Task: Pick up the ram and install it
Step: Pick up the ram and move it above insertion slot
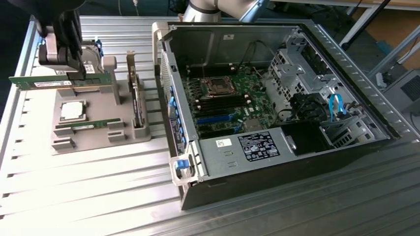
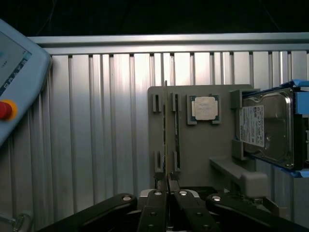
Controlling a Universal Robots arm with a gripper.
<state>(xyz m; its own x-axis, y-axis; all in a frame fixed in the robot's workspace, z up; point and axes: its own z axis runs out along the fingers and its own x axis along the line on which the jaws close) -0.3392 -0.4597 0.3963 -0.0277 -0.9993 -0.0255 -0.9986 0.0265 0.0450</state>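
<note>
Holds ram edge-on in tool, pinched shut on it, just above tray on counter. Looks like pickup done, install pending. Calls for square alignment over slots in case, at 3 o'clock from tray.

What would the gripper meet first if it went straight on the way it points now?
Probably the gray holder tray. The gripper is shut on the ram and points down at the tray's empty slot, beside a second ram; the held stick would touch first. How far off the tray lies is unclear.
</note>
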